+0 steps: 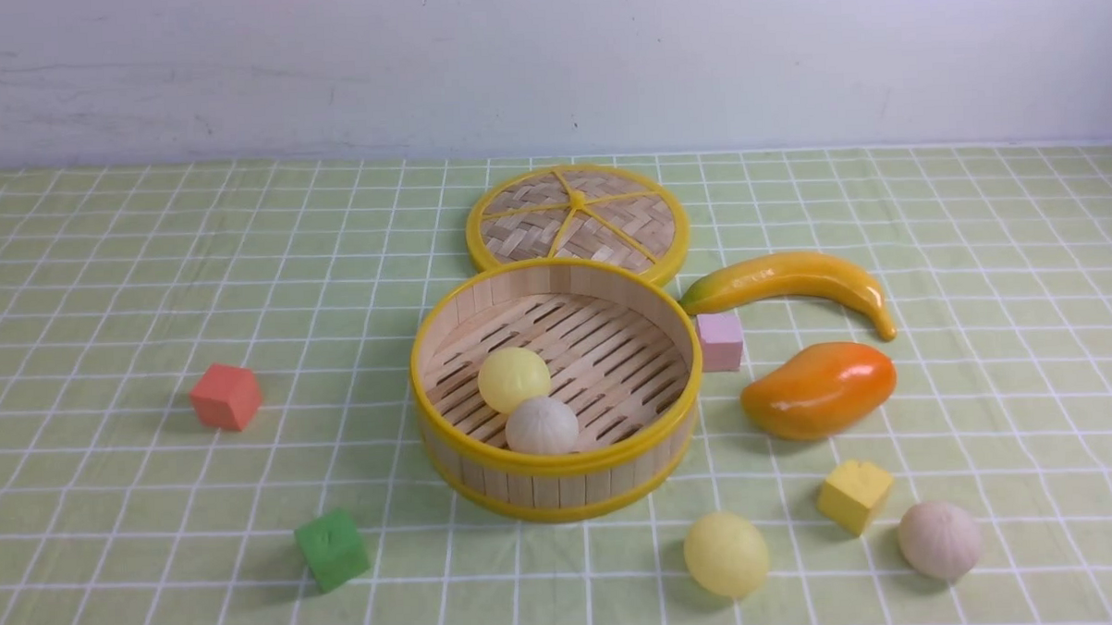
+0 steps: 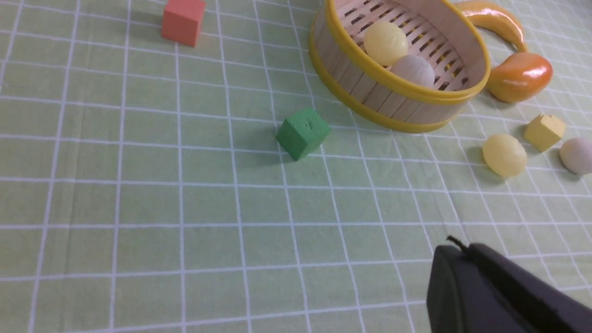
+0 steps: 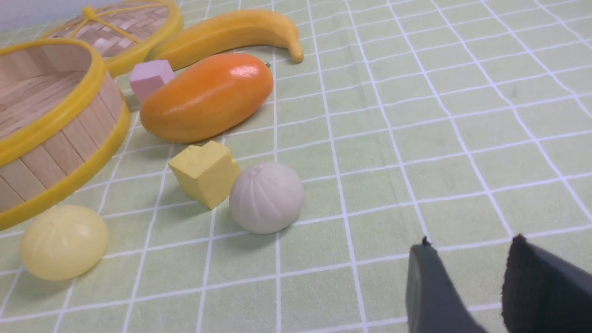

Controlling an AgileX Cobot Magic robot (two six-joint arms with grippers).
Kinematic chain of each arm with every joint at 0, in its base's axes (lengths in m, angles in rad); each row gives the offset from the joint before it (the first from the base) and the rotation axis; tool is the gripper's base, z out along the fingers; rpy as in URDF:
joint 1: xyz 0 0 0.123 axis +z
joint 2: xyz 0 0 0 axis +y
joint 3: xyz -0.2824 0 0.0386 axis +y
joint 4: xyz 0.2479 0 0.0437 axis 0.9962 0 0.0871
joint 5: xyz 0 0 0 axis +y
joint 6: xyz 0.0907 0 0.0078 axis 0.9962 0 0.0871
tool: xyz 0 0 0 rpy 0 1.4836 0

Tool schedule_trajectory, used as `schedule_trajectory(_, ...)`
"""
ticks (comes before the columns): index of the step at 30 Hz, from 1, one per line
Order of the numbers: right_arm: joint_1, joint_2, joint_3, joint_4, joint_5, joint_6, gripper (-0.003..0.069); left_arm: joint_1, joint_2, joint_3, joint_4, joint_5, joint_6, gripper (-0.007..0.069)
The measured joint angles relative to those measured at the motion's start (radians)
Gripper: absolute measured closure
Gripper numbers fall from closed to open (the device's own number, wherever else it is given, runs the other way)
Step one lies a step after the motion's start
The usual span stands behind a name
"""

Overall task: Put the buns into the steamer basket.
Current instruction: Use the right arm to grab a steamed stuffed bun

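Note:
The steamer basket [image 1: 446,353] stands mid-table with a pale yellow bun [image 1: 513,379] and a pleated off-white bun [image 1: 541,425] inside. On the cloth in front of it to the right lie another yellow bun [image 1: 725,554] and another off-white bun [image 1: 939,540]. Neither arm shows in the front view. In the left wrist view my left gripper [image 2: 462,252] hangs over bare cloth, jaws shut and empty, well short of the basket [image 2: 370,108]. My right gripper [image 3: 471,247] is open and empty, near the off-white bun [image 3: 266,198] and farther from the yellow bun [image 3: 64,242].
The woven lid [image 1: 577,221] lies behind the basket. A banana [image 1: 795,281], mango [image 1: 818,389], pink cube [image 1: 721,340] and yellow cube [image 1: 855,494] crowd the right side. A red cube [image 1: 226,395] and green cube [image 1: 332,548] sit left.

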Motion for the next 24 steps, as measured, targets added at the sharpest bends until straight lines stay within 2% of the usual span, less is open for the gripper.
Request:
schedule_trajectory(9,0.000,0.000,0.000,0.000,0.000,0.000,0.0420,0.000,0.000,0.000,0.001,0.057,0.000,0.0638)
schedule_trajectory(24,0.000,0.000,0.000,0.000,0.000,0.000,0.0420,0.000,-0.039,0.041,0.002,0.058,0.000,0.0638)
